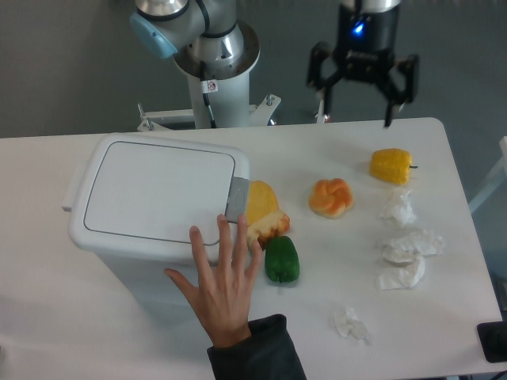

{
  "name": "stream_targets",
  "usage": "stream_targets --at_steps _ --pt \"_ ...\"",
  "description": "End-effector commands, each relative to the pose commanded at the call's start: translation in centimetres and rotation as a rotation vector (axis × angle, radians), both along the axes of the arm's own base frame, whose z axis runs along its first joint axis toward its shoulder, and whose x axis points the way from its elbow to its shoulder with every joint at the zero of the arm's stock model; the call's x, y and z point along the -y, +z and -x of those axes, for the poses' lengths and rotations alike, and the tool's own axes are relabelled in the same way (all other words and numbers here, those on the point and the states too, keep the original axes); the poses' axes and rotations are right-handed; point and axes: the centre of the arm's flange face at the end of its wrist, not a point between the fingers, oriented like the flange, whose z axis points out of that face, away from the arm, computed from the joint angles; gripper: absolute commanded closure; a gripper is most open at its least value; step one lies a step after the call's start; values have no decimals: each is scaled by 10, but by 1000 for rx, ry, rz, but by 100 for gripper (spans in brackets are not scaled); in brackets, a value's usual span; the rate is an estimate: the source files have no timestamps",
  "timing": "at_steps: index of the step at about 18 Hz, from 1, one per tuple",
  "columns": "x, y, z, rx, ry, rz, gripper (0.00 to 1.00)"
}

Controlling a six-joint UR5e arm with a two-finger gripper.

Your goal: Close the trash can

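Note:
The white trash can (pixel 150 202) stands at the left of the table with its flat lid down and its grey latch tab (pixel 236 199) on the right side. My gripper (pixel 357 109) hangs high at the back right, well away from the can, open with nothing between its fingers. A person's hand (pixel 224 281) reaches in from the front edge, its fingers touching the can's right front corner by the latch.
Beside the can lie a yellow-orange food piece (pixel 263 214) and a green pepper (pixel 281 260). An orange bun (pixel 330 197) and a yellow pepper (pixel 391 165) sit further right. Crumpled paper (pixel 405 257) lies along the right side and front (pixel 348 323).

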Motion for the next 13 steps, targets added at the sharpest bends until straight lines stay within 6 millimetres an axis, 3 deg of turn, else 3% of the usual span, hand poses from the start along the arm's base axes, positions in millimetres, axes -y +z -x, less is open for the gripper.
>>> stream_targets --at_steps 8,13 --pt "79 -6 23 -18 -226 82 0" --pt "90 -8 23 -6 -242 103 0"
